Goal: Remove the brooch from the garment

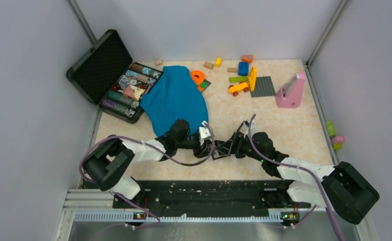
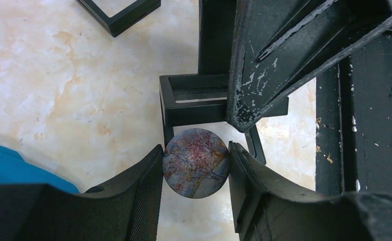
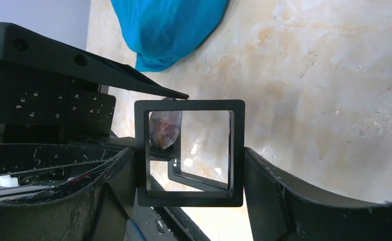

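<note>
The brooch [image 2: 196, 163] is a small round piece painted with a red-blossomed tree on blue-grey. My left gripper [image 2: 195, 150] is shut on its edges and holds it above the table, clear of the blue garment [image 1: 176, 98]. My right gripper [image 3: 188, 165] is shut on an open black square frame [image 3: 188, 198] with a clear film. The brooch [image 3: 165, 129] shows through that frame's upper left corner. The two grippers [image 1: 219, 147] meet just right of the garment's near edge. The garment also shows in the left wrist view [image 2: 3, 163] and the right wrist view [image 3: 168, 25].
An open black case [image 1: 101, 65] with several boxed pieces [image 1: 131, 88] stands at the back left, partly under the garment. Toy bricks [image 1: 241, 75], a grey baseplate [image 1: 263, 86], an orange ring [image 1: 198, 77] and a pink stand [image 1: 291, 90] lie at the back. Another black frame [image 2: 118, 15] lies nearby.
</note>
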You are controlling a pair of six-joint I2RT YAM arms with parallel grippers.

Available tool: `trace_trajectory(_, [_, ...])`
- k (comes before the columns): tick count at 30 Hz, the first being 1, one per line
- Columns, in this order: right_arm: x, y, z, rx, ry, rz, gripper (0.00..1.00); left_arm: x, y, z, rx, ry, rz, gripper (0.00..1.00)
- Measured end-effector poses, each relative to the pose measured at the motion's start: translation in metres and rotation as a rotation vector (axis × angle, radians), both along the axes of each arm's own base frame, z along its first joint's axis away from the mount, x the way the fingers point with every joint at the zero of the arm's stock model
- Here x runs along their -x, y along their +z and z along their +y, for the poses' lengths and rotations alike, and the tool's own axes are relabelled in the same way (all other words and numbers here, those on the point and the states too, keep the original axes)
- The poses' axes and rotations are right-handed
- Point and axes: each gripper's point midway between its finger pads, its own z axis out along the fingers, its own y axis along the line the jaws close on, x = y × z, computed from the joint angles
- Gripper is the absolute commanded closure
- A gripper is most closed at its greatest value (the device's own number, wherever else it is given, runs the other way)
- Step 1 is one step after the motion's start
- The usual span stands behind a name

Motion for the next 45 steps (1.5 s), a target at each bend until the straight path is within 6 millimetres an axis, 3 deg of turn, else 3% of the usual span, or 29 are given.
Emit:
trace_trajectory(10, [0.003, -0.01, 0.002, 0.018, 0.013, 0.023, 0.24, 0.001, -0.008, -0.002, -0.012, -0.012, 0.022, 0.69])
trace_trajectory(19, [0.008, -0.013, 0.01, 0.01, 0.051, 0.03, 0.23, 0.002, -0.007, -0.003, -0.008, -0.023, 0.026, 0.7])
trace_trajectory(25, [0.01, -0.016, 0.01, 0.013, 0.061, 0.041, 0.06, 0.002, -0.007, -0.003, -0.011, -0.021, 0.028, 0.71])
trace_trajectory(38, [0.012, -0.022, 0.001, 0.069, 0.046, 0.048, 0.13, 0.0, -0.01, -0.004, -0.026, -0.021, 0.046, 0.71])
trace_trajectory(45, [0.006, -0.011, -0.005, 0.089, 0.014, 0.006, 0.14, -0.001, -0.015, -0.008, -0.064, -0.022, 0.032, 0.71])
